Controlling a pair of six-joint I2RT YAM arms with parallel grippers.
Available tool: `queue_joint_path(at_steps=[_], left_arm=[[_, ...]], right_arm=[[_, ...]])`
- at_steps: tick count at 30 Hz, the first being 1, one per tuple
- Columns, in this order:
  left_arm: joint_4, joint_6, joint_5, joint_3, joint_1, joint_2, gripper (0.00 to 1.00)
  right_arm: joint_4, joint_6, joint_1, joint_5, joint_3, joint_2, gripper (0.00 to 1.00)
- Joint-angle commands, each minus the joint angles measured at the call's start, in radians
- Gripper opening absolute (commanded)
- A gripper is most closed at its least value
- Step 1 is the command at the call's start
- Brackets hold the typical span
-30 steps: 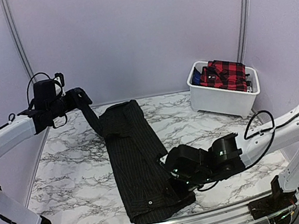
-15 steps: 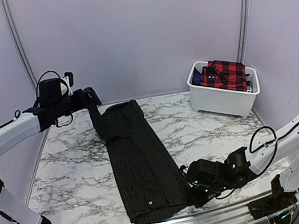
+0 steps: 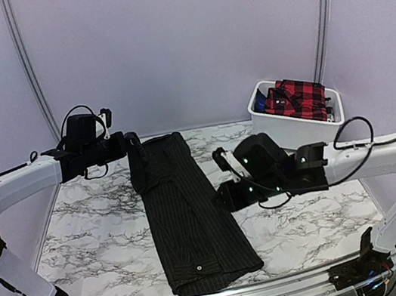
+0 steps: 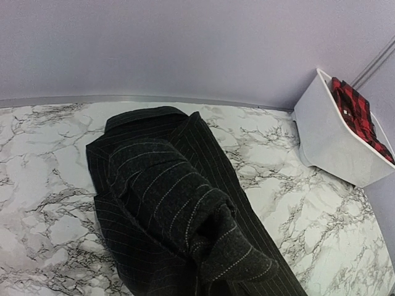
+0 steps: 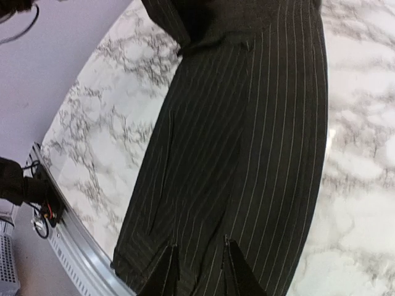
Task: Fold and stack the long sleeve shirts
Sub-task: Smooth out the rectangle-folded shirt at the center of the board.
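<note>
Top external camera is looking down from above and behind the arm bases, taking in the whole marble table (image 3: pixel 97 227). Left wrist camera is facing low across the black pinstriped shirt (image 4: pixel 154 179) toward the white bin (image 4: pixel 333 135). Right wrist camera is looking steeply down, close over the same shirt, which all three are sharing.

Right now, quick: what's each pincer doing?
Left pincer: closed on a raised fold of the black pinstriped shirt.
Right pincer: open, holding nothing, above the shirt.
</note>
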Motion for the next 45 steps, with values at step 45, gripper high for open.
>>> queue_joint_path(at_steps=[45], left_arm=[[-0.189, 0.095, 0.306, -0.008, -0.246, 0.058, 0.0]], right_arm=[[0.273, -0.035, -0.527, -0.44, 0.95, 0.995, 0.14]])
